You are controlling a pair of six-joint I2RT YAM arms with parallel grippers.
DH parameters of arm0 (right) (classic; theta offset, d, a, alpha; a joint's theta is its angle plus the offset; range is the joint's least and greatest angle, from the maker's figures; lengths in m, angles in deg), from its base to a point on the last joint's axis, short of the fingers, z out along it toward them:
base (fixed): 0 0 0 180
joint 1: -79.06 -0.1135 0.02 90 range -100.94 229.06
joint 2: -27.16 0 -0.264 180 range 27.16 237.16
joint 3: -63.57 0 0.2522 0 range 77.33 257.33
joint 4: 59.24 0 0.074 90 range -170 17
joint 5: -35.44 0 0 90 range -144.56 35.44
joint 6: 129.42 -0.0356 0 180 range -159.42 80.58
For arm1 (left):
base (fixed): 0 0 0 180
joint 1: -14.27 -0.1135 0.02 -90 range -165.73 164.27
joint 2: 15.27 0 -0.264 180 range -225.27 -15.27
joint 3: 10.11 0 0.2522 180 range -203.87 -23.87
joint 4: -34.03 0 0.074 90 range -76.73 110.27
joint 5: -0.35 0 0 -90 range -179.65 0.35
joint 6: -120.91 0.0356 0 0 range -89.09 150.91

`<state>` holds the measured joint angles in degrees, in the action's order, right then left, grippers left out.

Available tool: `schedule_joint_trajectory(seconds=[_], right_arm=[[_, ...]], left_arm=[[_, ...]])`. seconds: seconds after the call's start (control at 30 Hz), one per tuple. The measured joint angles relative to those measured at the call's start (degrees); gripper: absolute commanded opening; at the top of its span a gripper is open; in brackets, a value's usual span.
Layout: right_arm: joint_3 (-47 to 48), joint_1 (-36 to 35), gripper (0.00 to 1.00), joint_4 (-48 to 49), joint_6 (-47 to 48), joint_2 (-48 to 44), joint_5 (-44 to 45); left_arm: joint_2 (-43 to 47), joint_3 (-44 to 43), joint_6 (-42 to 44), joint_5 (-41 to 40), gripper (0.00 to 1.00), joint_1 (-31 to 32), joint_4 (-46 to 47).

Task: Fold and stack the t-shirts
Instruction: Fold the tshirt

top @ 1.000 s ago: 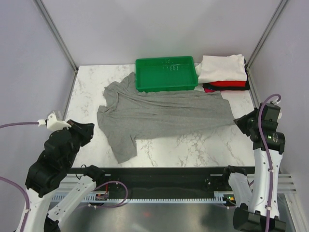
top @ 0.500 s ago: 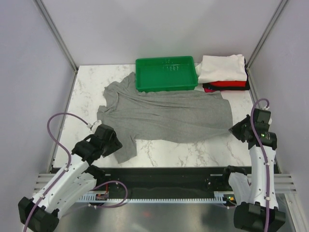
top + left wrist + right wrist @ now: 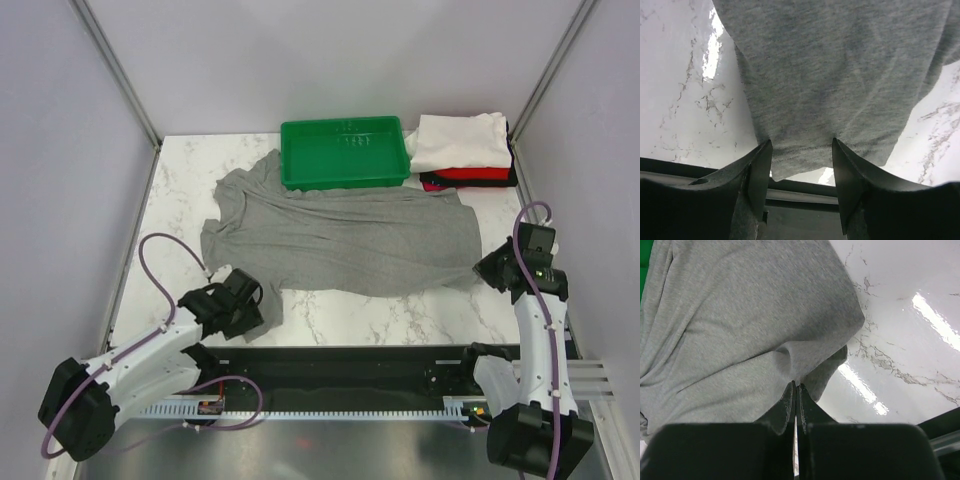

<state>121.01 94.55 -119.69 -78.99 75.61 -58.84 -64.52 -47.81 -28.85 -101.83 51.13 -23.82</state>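
Observation:
A large heather-grey t-shirt (image 3: 340,240) lies spread across the marble table, its top edge against the green tray. My left gripper (image 3: 250,300) stands open at the shirt's near left sleeve. In the left wrist view the sleeve's hem (image 3: 805,160) lies between the two fingertips (image 3: 762,155), not pinched. My right gripper (image 3: 487,268) is shut on the shirt's near right corner, and the right wrist view shows the cloth (image 3: 740,325) bunched into the closed gripper (image 3: 796,386). Folded white (image 3: 458,140), red (image 3: 475,174) and black (image 3: 470,185) t-shirts sit stacked at the back right.
A green plastic tray (image 3: 344,152) stands at the back centre, touching the grey shirt's upper edge. A black rail (image 3: 340,360) runs along the table's near edge, just below the left gripper. Frame posts rise at both back corners.
My left arm swung in from the left edge to the near left sleeve and its gripper opened. The right gripper shifted slightly down and left, still holding the corner.

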Motion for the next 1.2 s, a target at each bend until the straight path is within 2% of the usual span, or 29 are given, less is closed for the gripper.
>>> schedule_joint_trajectory(seconds=[0.23, 0.33, 0.5, 0.67, 0.93, 1.07, 1.2], right_arm=[[-2.62, 0.11, 0.00, 2.51, 0.35, 1.33, -0.31], [-3.56, 0.11, 0.00, 3.52, 0.39, 1.75, -0.50], [-4.13, 0.24, 0.00, 4.63, 0.61, 2.75, -0.74], [-4.98, 0.57, 0.00, 6.34, 0.66, 3.45, -1.38], [-6.12, 0.83, 0.00, 8.09, 0.81, 5.31, -2.51], [-6.38, 0.98, 0.00, 8.96, 0.85, 5.88, -2.97], [-6.51, 1.49, 0.00, 9.44, 1.31, 6.45, -3.26]], left_arm=[[-4.37, -2.67, 0.09, -1.44, 0.65, 2.27, -0.76], [-5.55, -7.80, 1.09, -1.73, 0.67, 2.89, -2.27], [-4.48, -15.15, 2.14, -3.91, 0.64, 2.95, -4.28], [-0.37, -11.98, -0.70, -4.94, 0.66, 3.91, -7.48], [-6.03, -9.07, -6.84, -4.90, 0.72, 6.73, -9.18], [-9.75, -6.84, -8.20, -4.22, 0.72, 6.78, -6.82], [-9.77, -4.35, -9.18, -3.98, 0.67, 6.78, -5.95]])
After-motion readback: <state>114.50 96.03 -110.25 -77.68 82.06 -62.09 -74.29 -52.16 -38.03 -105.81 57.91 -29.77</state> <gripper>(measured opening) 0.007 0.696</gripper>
